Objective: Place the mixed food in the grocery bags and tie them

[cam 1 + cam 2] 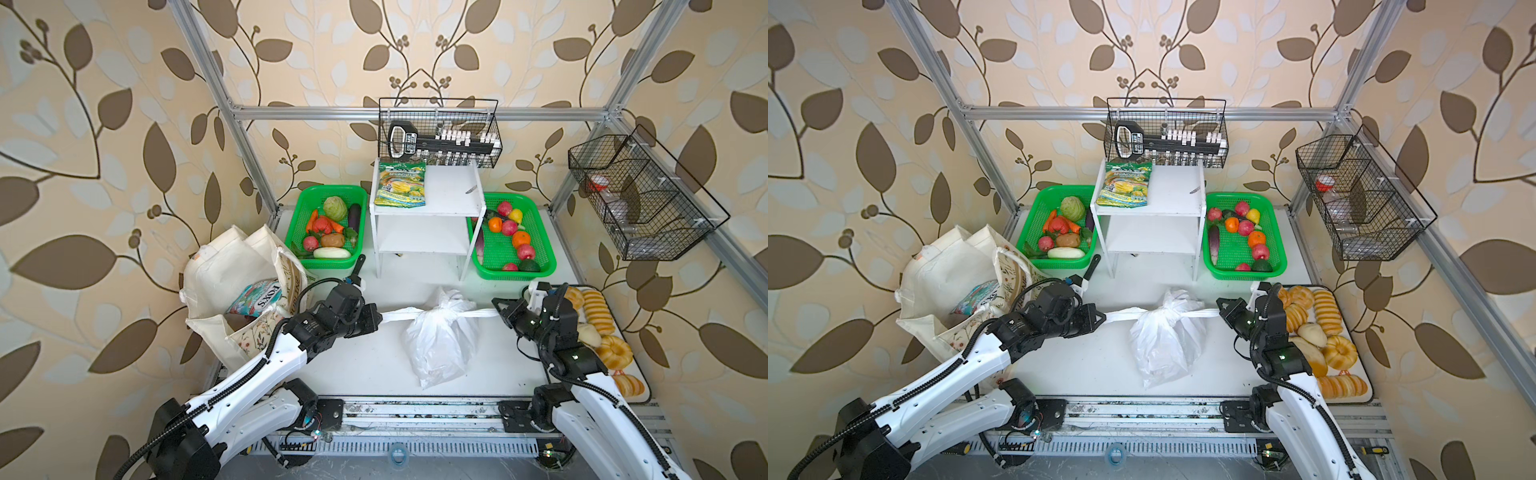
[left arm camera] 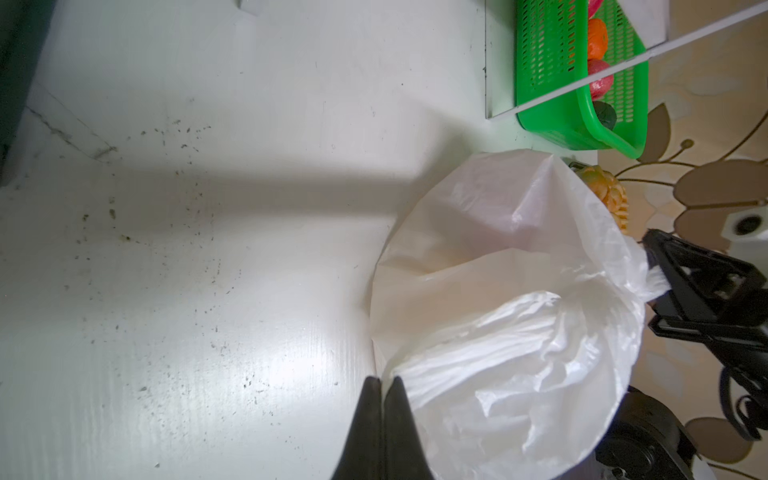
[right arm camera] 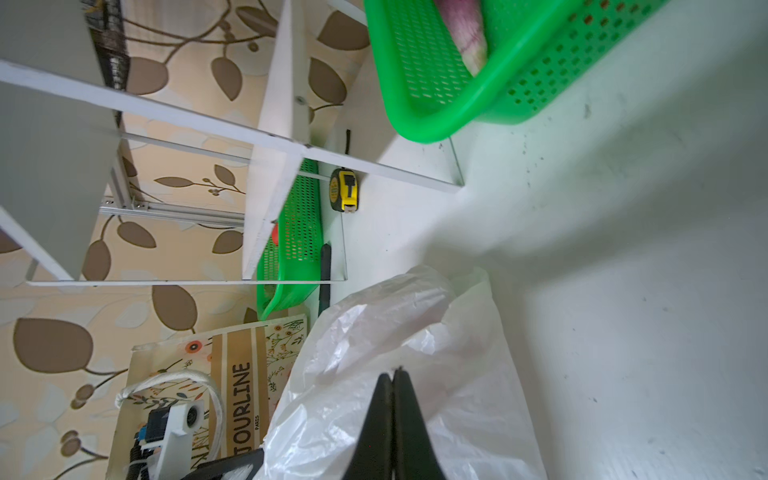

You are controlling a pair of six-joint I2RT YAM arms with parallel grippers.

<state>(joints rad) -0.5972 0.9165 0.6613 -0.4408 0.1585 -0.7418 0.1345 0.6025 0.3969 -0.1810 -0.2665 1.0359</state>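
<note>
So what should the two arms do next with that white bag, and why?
Probably pull the handles slightly farther apart to snug the knot: the left gripper and right gripper each pinch a handle of the plastic bag, stretched taut across its gathered top.

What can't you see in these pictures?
- Food inside the white plastic bag: cloudy plastic hides it in every view.
- Under the FOX'S packet in the canvas tote: packet and tote walls cover it, both top views.
- Things in the side wire basket: too small, blurry, top views.
</note>
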